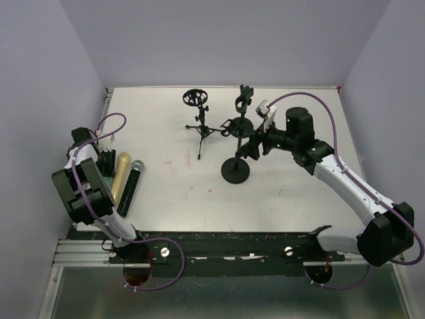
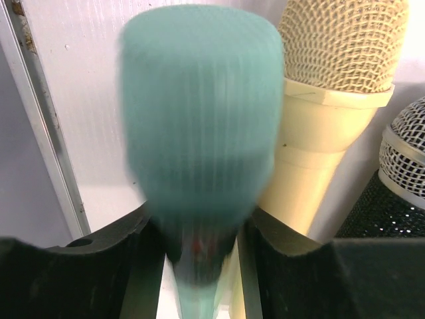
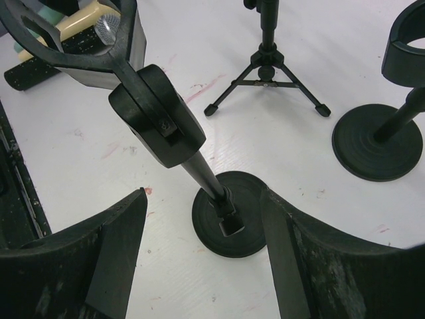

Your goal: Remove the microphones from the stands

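Note:
In the left wrist view a teal microphone (image 2: pixel 199 113), blurred, lies between the jaws of my left gripper (image 2: pixel 199 229), head pointing toward the camera. The jaws stand a little apart, with slim gaps beside its handle. It lies over the white table next to a cream microphone (image 2: pixel 332 86); in the top view my left arm hides it. My left gripper (image 1: pixel 104 158) is at the table's left edge. My right gripper (image 3: pixel 202 199) is open and empty, its jaws either side of the shaft of an empty round-base stand (image 3: pixel 229 222). It is at mid table (image 1: pixel 252 145).
A cream microphone (image 1: pixel 121 174) and a black microphone with a silver mesh head (image 1: pixel 131 186) lie side by side at the left. A tripod stand (image 1: pixel 201 129) and a second round-base stand (image 1: pixel 243 106) stand behind the near stand (image 1: pixel 236 171).

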`<state>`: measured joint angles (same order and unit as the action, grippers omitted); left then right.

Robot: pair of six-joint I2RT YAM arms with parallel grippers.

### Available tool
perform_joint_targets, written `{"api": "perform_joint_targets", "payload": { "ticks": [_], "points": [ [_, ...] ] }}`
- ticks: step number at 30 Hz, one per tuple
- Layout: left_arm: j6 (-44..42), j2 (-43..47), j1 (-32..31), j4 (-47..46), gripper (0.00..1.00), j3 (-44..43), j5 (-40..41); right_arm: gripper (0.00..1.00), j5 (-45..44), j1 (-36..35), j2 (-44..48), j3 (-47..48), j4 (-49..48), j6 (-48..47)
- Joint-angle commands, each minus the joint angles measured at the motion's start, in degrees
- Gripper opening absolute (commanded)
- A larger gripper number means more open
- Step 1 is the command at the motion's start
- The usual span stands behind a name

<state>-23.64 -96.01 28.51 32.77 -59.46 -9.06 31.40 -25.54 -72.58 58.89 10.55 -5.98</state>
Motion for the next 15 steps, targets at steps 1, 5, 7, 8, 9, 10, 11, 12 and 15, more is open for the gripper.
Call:
{"api": "perform_joint_targets", "payload": {
  "ticks": [1,5,7,8,9,10,11,12,15],
  "points": [
    [0.79,-0.59,0.58,0.45,0.52,-1.18,-1.58,0.77,1.21,-0.12,0.15,0.17,0.26,0.18],
    [0.79,-0.76,0.49,0.89,0.55,-0.83,-1.66,0.77,0.86,-0.12,1.12,-0.97,-0.09,1.06],
    [0.52,-0.59,0.58,0.63,0.55,-0.48,-1.84,0.77,0.60,-0.04,1.38,-1.15,-0.17,1.23],
    [0.52,-0.24,0.49,0.54,0.55,-0.39,-1.75,0.77,0.51,-0.12,1.56,-1.24,-0.17,1.23],
    [0.52,-0.06,0.49,0.45,0.55,-0.22,-1.58,0.77,0.42,-0.12,1.65,-1.15,0.00,1.14],
    [0.61,0.03,0.58,0.54,0.55,-0.22,-1.49,0.77,0.42,-0.12,1.91,-1.15,0.00,1.14],
    [0.70,0.29,0.58,0.62,0.56,-0.39,-1.40,0.77,0.33,-0.12,1.91,-1.24,0.09,1.06],
    [0.70,0.38,0.58,0.88,0.55,-0.39,-1.40,0.77,0.24,-0.12,2.00,-1.15,0.18,0.97],
    [1.05,1.69,0.49,1.24,0.55,-0.39,-1.66,0.77,0.07,-0.12,2.26,-1.33,0.44,1.06]
  ]
}}
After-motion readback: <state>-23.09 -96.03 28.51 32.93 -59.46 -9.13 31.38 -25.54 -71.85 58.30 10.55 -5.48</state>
